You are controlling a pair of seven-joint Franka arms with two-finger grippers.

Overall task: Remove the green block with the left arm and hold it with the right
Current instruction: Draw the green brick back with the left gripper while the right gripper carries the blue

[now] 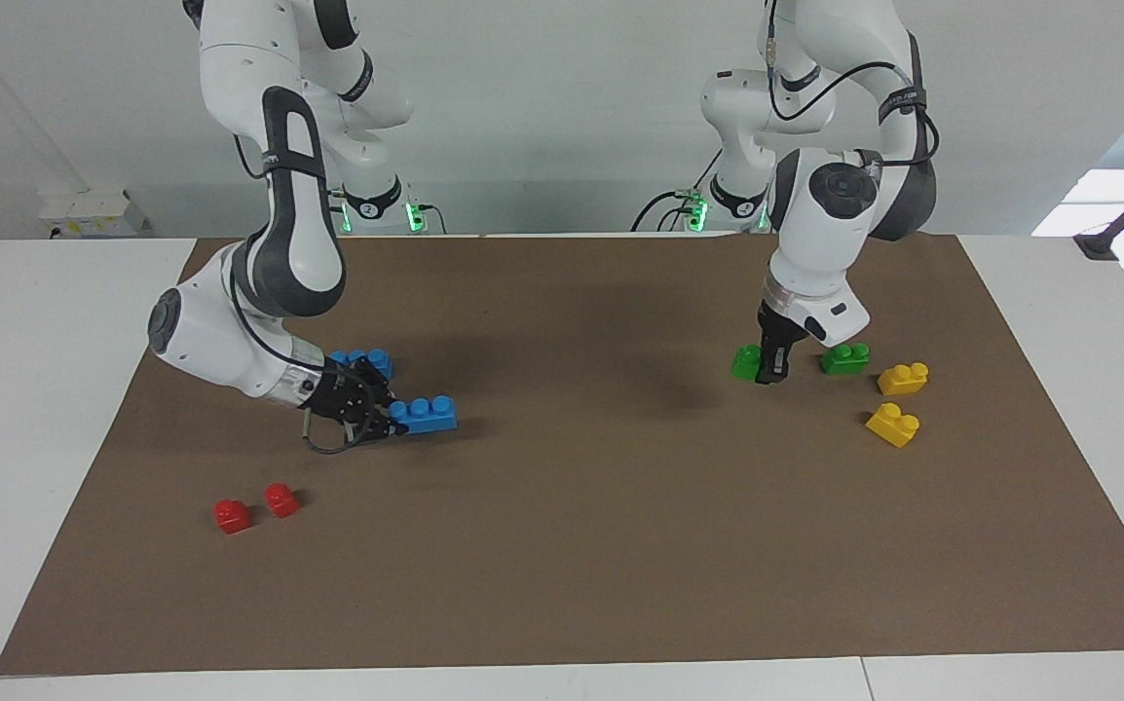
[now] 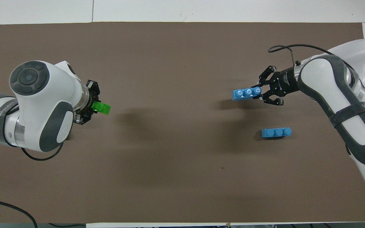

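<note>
My left gripper (image 1: 769, 373) (image 2: 95, 107) is shut on the green block (image 1: 746, 361) (image 2: 102, 108), a small bright green brick. It holds the block low over the brown mat (image 1: 572, 545), beside a second green brick (image 1: 844, 358) that lies on the mat. My right gripper (image 1: 387, 417) (image 2: 260, 92) is shut on one end of a blue three-stud brick (image 1: 424, 414) (image 2: 246, 93). That brick sticks out level over the mat toward the left arm's end of the table.
Another blue brick (image 1: 367, 360) (image 2: 276, 132) lies on the mat close to my right gripper. Two yellow bricks (image 1: 903, 378) (image 1: 893, 424) sit near the second green brick. Two red bricks (image 1: 233, 516) (image 1: 281, 499) lie farther from the robots, toward the right arm's end.
</note>
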